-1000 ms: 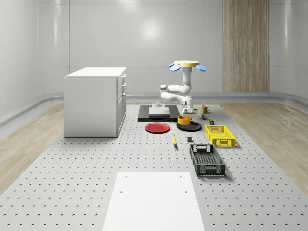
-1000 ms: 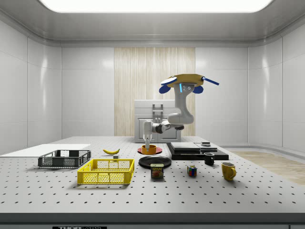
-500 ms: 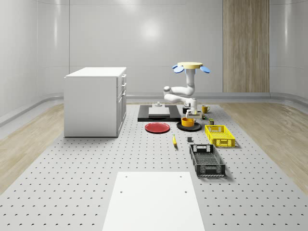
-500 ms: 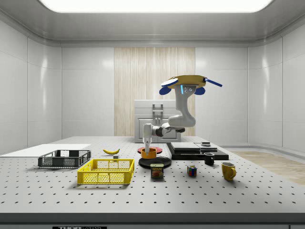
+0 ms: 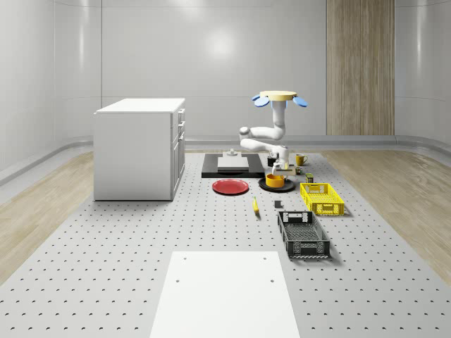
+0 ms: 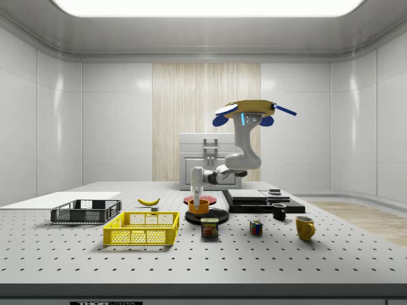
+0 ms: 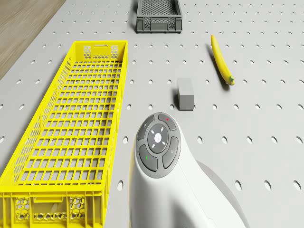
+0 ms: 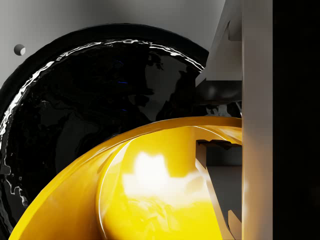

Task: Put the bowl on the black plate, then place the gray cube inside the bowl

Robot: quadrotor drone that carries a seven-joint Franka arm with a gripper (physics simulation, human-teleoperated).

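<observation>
The orange bowl [image 5: 275, 181] [image 6: 200, 206] sits low on the black plate [image 5: 285, 187] [image 6: 215, 216], no longer held by its rim. My gripper [image 5: 280, 171] [image 6: 196, 196] is open around that rim; in the wrist view one finger [image 8: 257, 125] is outside the yellow bowl [image 8: 150, 195] and the other inside, with the glossy plate [image 8: 75, 125] beneath. The drone [image 5: 280, 98] [image 6: 247, 113] hovers over the table just behind the plate. The gray cube [image 5: 277, 205] [image 7: 186, 93] lies on the table between the banana and the yellow crate, apart from the gripper.
Beside the plate are a red plate [image 5: 230, 186], a yellow crate [image 5: 322, 198] [image 7: 71, 128], a banana [image 5: 255, 205] [image 7: 222, 66] and a black crate [image 5: 303, 234]. A white cabinet [image 5: 141, 148] stands at the whole-scene view's left. A can [image 6: 210, 228], a puzzle cube [image 6: 255, 228] and mugs [image 6: 304, 227] stand nearby.
The drone and arm shifted toward the whole-scene view's right, carrying the bowl from the plate's near-left edge to over its middle, then lowered it slightly.
</observation>
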